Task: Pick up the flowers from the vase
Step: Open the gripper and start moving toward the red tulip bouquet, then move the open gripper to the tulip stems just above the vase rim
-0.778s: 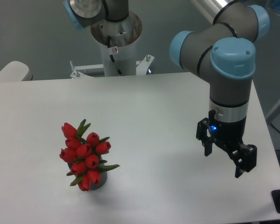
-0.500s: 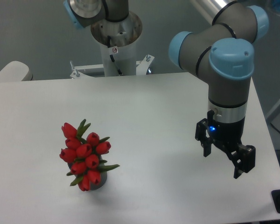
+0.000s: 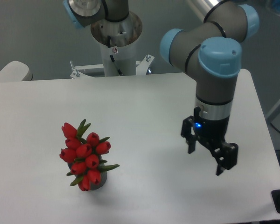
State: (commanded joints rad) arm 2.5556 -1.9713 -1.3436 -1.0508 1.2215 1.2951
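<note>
In the fixed camera view we see a white table (image 3: pixel 144 107) that fills most of the picture. On its near left part stands the vase (image 3: pixel 98 182), a small dark grey cylinder, and only a little of its wall shows under the bunch. The flowers (image 3: pixel 85 156) are in the vase: red tulip buds packed close together, with green leaves that stick out at the sides and one at the top. The bunch leans a little to the far left, so its highest bud is left of the vase.

On the near right part of the table we see the gripper (image 3: pixel 208 156). It hangs above the table surface and points down, and its two black fingers are spread apart with nothing between them. One finger (image 3: pixel 191 138) is to the left and farther, the other, at the near right, is lower in the picture. A small blue light (image 3: pixel 198 124) shines on the gripper body. The gripper is well apart from the flowers, with bare table between them.

Above the gripper rises the arm (image 3: pixel 214 70), grey with light blue caps on its joints. At the far edge of the table, behind it, stands the white base column (image 3: pixel 116 51) of the robot. At the far left a pale rounded object (image 3: pixel 11 71) is partly seen; we cannot tell what it is.
</note>
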